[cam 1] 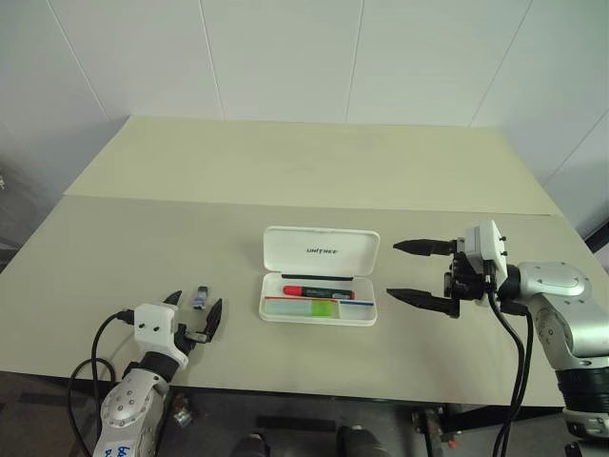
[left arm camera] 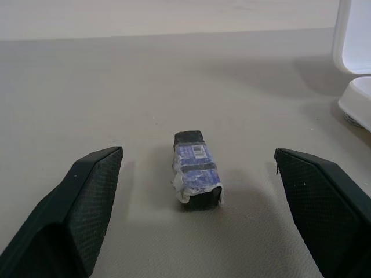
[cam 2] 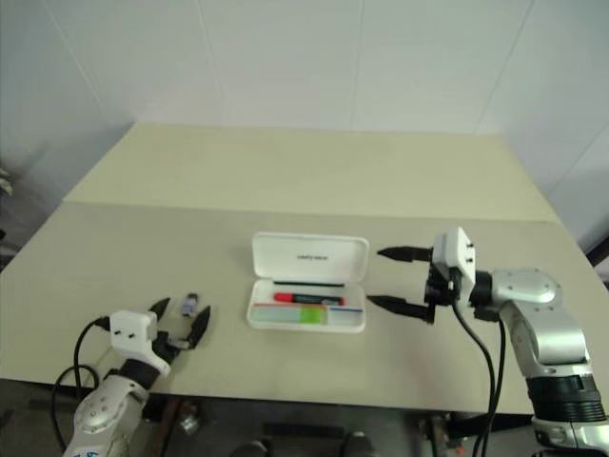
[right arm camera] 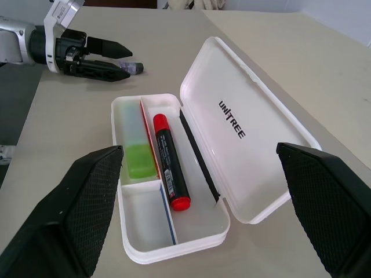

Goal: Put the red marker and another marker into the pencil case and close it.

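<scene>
The white pencil case [cam 1: 322, 238] lies open at the table's middle, its lid standing up at the back. Inside lie the red marker [cam 1: 319, 291] along the back and the pale green highlighter [cam 1: 303, 307] in front of it; the right wrist view shows both, the red marker [right arm camera: 170, 162] and the highlighter [right arm camera: 136, 153]. My right gripper [cam 1: 392, 268] hovers open just right of the case, pointing at it, holding nothing. My left gripper [cam 1: 195, 309] is open near the front left edge, its fingers [left arm camera: 93, 191] either side of a small purple-grey object [left arm camera: 196, 169], apart from it.
The beige table [cam 1: 285, 171] has a seam running across behind the case. The front edge runs close under my left gripper. A black cable hangs from each wrist. White wall panels stand behind the table.
</scene>
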Tool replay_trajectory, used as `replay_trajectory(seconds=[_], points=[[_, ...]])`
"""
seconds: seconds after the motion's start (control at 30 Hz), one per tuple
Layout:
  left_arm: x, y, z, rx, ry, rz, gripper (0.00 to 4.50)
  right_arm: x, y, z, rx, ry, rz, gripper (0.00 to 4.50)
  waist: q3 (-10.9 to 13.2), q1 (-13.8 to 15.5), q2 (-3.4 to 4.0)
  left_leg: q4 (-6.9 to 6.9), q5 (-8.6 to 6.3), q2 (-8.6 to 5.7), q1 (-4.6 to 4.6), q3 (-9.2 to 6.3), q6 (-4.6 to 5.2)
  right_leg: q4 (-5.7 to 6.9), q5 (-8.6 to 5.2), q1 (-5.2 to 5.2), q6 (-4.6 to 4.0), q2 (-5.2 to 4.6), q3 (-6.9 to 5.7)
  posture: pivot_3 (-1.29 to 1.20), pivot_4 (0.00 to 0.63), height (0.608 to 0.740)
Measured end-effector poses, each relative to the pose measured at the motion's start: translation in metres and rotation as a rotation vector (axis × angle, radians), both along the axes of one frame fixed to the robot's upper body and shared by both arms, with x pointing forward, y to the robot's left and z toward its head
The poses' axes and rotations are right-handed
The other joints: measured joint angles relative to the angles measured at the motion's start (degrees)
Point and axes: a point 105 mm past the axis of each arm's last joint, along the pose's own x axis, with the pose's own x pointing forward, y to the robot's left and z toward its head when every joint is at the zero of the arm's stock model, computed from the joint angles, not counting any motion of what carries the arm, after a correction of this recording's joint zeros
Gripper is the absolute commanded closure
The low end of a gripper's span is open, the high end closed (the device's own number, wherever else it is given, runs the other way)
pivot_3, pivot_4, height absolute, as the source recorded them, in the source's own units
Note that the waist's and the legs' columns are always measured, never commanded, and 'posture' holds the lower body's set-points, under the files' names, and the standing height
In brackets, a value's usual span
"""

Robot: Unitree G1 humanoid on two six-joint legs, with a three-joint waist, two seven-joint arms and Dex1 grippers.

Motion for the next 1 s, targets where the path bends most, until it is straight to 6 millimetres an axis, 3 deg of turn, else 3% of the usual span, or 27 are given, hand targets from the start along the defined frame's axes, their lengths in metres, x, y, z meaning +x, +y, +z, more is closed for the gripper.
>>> replay_trajectory(seconds=[0.1,0.2,0.47,0.8,1.0], points=[[0.001,0.0,-0.001,-0.015,0.009,0.014,0.62,0.0,0.0,0.0,-0.002,0.001,0.001,0.0,0.0,0.0,0.08,0.0,0.0,0.0,0.15,0.03,0.0,-0.01,-0.07,0.14,-0.14,0.0,0.03,0.0,0.15,0.74],[0.002,0.0,-0.003,-0.03,0.02,0.022,1.61,0.0,0.0,0.0,-0.003,0.001,0.001,0.0,0.0,-0.1,0.09,-0.01,-0.01,0.0,0.51,0.07,0.01,-0.21,-0.46,0.6,-0.84,0.0,0.06,0.0,0.15,0.74],[0.004,-0.001,-0.002,-0.053,0.024,0.019,4.19,0.0,-0.002,0.0,-0.01,-0.014,-0.001,0.0,-0.1,0.0,0.1,-0.02,-0.02,0.01,0.64,0.11,0.08,-0.62,-0.4,0.93,-0.76,-0.01,0.09,0.0,0.15,0.74],[0.006,-0.012,0.004,-0.087,-0.008,-0.044,4.24,0.004,-0.007,-0.006,-0.02,-0.017,-0.021,0.0,-0.1,-0.1,0.09,-0.05,-0.04,0.01,0.58,0.12,0.11,-0.69,-0.4,0.89,-0.74,-0.01,0.09,0.0,0.15,0.74],[-0.003,-0.018,0.025,-0.036,-0.125,-0.117,4.24,0.009,-0.009,-0.01,-0.02,-0.011,-0.032,0.0,-0.1,-0.1,0.09,-0.07,-0.05,0.02,0.58,0.14,0.11,-0.72,-0.4,0.9,-0.74,-0.01,0.11,0.0,0.15,0.74]])
